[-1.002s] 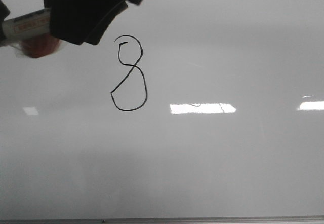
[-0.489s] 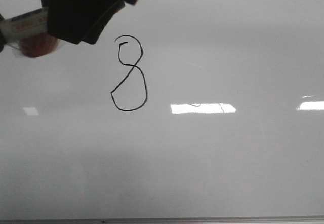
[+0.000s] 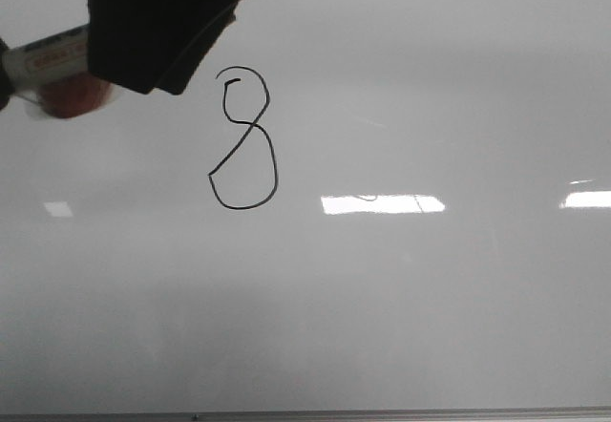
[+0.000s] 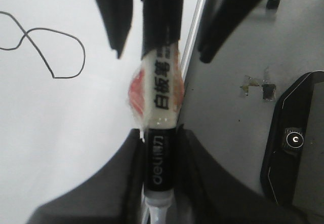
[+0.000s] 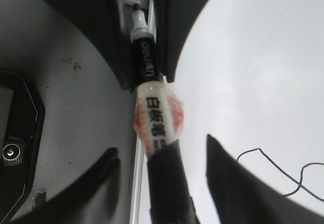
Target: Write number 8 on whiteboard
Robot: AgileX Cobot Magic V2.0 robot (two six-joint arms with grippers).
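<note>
The number 8 (image 3: 243, 140) is a thin black line on the whiteboard (image 3: 430, 298), left of centre. It also shows in the left wrist view (image 4: 50, 51) and the right wrist view (image 5: 283, 171). My left gripper (image 4: 161, 143) is shut on the black tip end of a marker (image 4: 161, 82) with a white label and red tape. My right gripper (image 5: 161, 148) is open, its fingers on both sides of the marker's (image 5: 154, 112) other black end with gaps. In the front view the marker (image 3: 52, 54) is at the top left, partly under a black gripper body (image 3: 162, 31).
The board's metal edge strip (image 4: 195, 31) runs beside the marker, with grey tabletop (image 4: 228, 107) beyond it. A black device with a round button (image 4: 293, 143) lies on that tabletop, also in the right wrist view (image 5: 15, 148). Bright glare patches (image 3: 382, 204) lie on the board.
The marker and the black gripper body at the top left have shifted only slightly. The 8 is unchanged.
</note>
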